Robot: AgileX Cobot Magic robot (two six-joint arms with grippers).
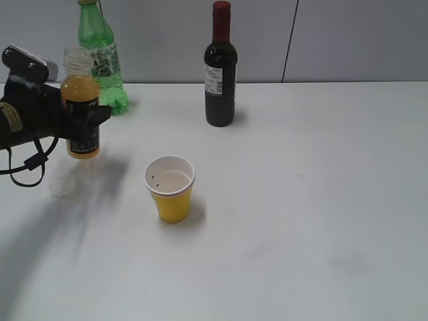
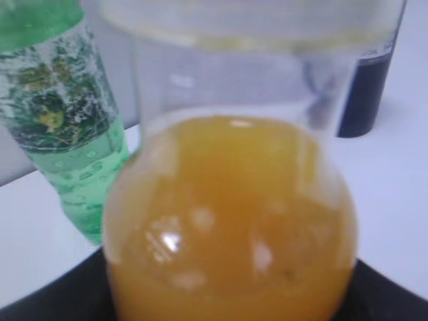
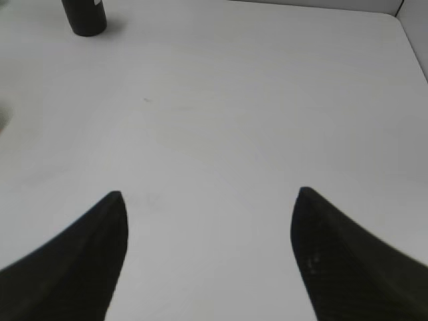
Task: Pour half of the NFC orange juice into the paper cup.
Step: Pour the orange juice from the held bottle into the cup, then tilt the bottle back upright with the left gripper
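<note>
The NFC orange juice (image 1: 81,107) is a small clear bottle of orange liquid with a black label. It has no cap on and is held upright above the table at the left. My left gripper (image 1: 87,120) is shut on its labelled body. In the left wrist view the bottle's neck and shoulder (image 2: 231,221) fill the middle of the frame, and the dark jaws show on either side at the bottom edge. The paper cup (image 1: 171,189), yellow outside and white inside, stands upright on the table to the right of and nearer than the bottle, apart from it. My right gripper (image 3: 208,200) is open and empty over bare table; it is out of the exterior view.
A tall green plastic bottle (image 1: 100,57) stands just behind the held bottle and shows in the left wrist view (image 2: 57,120). A dark wine bottle (image 1: 220,67) with a red capsule stands at the back centre. The white table (image 1: 301,200) stretches to the right.
</note>
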